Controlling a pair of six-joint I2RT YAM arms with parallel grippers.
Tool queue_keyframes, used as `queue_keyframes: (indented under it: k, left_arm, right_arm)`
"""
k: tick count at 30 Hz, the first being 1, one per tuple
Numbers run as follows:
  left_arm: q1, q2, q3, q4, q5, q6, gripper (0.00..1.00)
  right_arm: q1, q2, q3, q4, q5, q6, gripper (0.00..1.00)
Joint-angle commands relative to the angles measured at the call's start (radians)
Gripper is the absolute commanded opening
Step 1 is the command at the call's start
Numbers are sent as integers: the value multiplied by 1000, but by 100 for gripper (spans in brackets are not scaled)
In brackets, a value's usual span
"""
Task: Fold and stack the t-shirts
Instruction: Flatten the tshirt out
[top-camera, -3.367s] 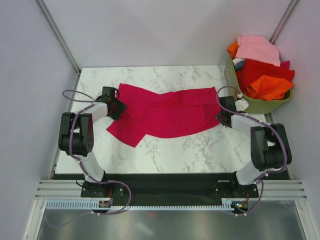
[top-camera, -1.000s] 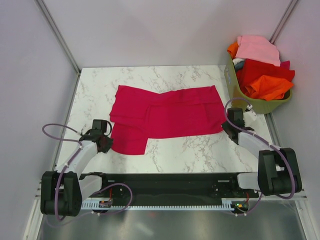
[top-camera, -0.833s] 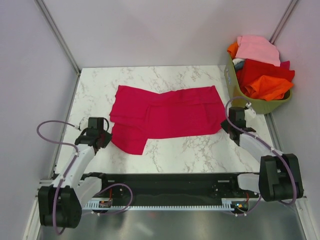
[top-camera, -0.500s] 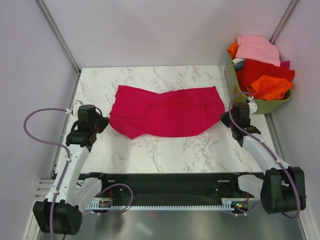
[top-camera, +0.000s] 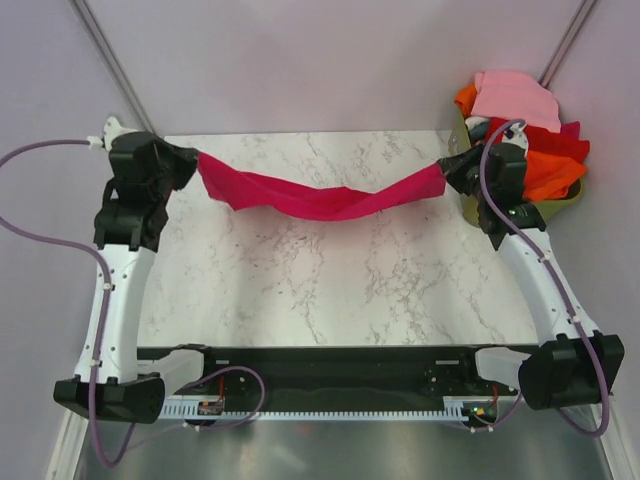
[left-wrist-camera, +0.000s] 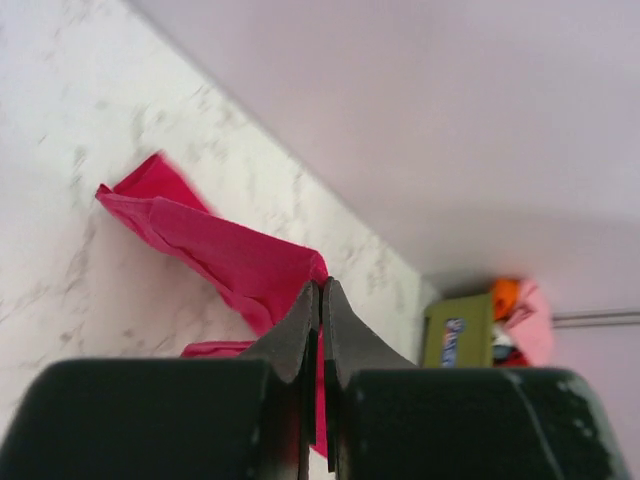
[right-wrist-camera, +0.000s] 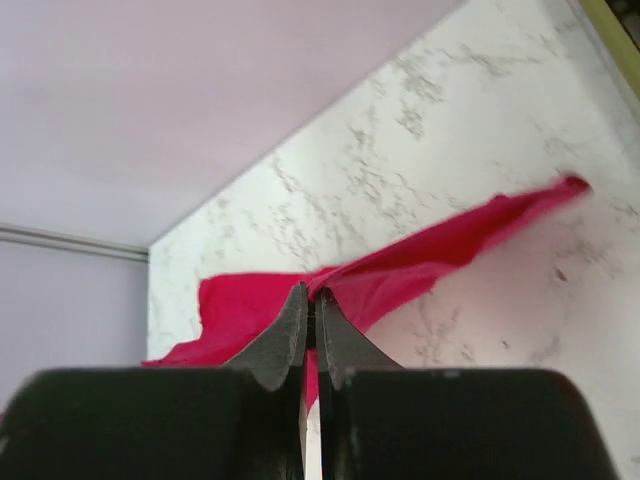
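A crimson t-shirt (top-camera: 320, 198) hangs stretched and twisted in the air above the marble table (top-camera: 330, 290), held at both ends. My left gripper (top-camera: 195, 160) is raised at the table's far left, shut on the shirt's left edge (left-wrist-camera: 250, 270). My right gripper (top-camera: 443, 170) is raised at the far right, shut on the shirt's right edge (right-wrist-camera: 400, 275). In each wrist view red cloth is pinched between the closed fingers. More t-shirts, pink (top-camera: 515, 97), red (top-camera: 520, 140) and orange (top-camera: 540, 172), are heaped in the basket.
The olive-green basket (top-camera: 467, 185) stands off the table's far right corner, just behind my right gripper; in the left wrist view the basket (left-wrist-camera: 458, 330) shows too. Pale walls enclose the table on three sides. Purple cables loop from both arms.
Both arms have risen and swung back toward the far corners, lifting the crimson shirt off the table. It went from lying flat to hanging taut and twisted between the grippers.
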Motion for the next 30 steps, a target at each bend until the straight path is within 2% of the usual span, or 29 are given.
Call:
queue_keyframes:
  k: [1,7,11,15,19,26,30]
  left_arm:
    - [6,-47,190,7,-1,49,2]
    - [6,-215,336,18,22,63,2]
    - [6,-305,420,12,3,46,2]
    - [6,-277,596,9,-1,55,2]
    - [4,-204,695,-19,2,55,2]
    - [4,-90,618,-8,-1,35,2]
    - [6,-17,432,36,-8,19,2]
  right_arm:
    - [-4,-66,130,-44,-55,-12,0]
    - [-4,-285,190,-73,-63,-43,0]
    - [-2,-461,225,-100,1,-63,0]
    - [-4,-524,320,-153,67,-61,0]
    - [-4,-531,358,-196,104,-47,0]
    - [-4,-457,297,-211,161,-1,0]
    - [-2,-382,195,-202,190,37,0]
